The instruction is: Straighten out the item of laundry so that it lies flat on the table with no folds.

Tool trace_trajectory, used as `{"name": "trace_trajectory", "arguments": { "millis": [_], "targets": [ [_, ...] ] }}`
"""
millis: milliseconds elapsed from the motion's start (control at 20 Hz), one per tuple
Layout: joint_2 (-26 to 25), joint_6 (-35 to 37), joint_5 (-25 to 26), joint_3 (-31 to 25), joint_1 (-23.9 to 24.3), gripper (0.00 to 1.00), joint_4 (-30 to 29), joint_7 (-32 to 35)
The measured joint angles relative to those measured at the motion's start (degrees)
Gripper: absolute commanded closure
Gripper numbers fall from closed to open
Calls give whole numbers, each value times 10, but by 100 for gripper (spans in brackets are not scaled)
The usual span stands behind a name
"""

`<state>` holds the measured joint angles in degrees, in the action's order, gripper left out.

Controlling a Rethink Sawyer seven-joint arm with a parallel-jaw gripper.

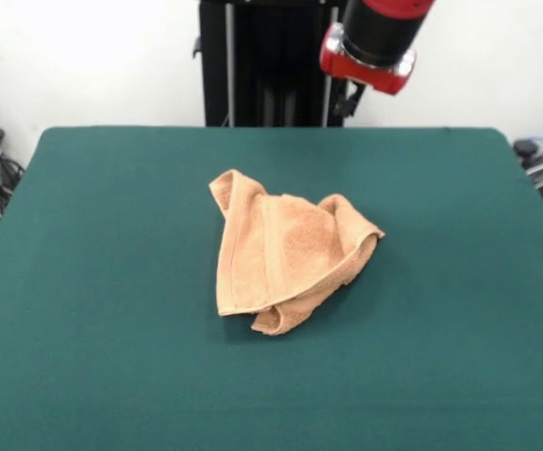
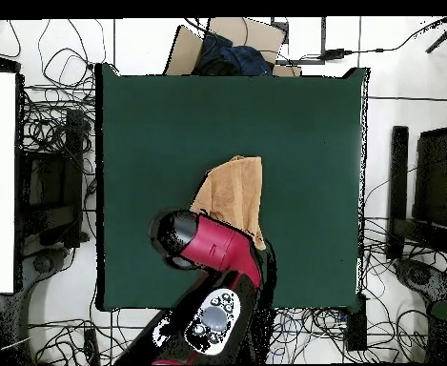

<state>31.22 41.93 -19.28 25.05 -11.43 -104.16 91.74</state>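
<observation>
- Near the middle of the table (image 1: 84, 282) lies the towel (image 1: 286, 254), crumpled, with one side folded over the other and a rolled edge at the front.
- High above the far side of the table hangs the gripper (image 1: 351, 97), well apart from the towel; I cannot tell if it is apart or together.
- Risk, in my judgement: a pinch through both stacked layers would lift the whole bundle, and the fold would remain.
- Another risk: dragging one corner may slide the towel across the felt instead of opening it.
</observation>
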Motion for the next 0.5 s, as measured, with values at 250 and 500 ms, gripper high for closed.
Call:
{"name": "trace_trajectory", "arguments": {
  "millis": [250, 500],
  "targets": [
    [11, 0, 0, 0, 9, 100, -17, 0],
    [6, 0, 0, 0, 22, 100, -17, 0]
  ]
}}
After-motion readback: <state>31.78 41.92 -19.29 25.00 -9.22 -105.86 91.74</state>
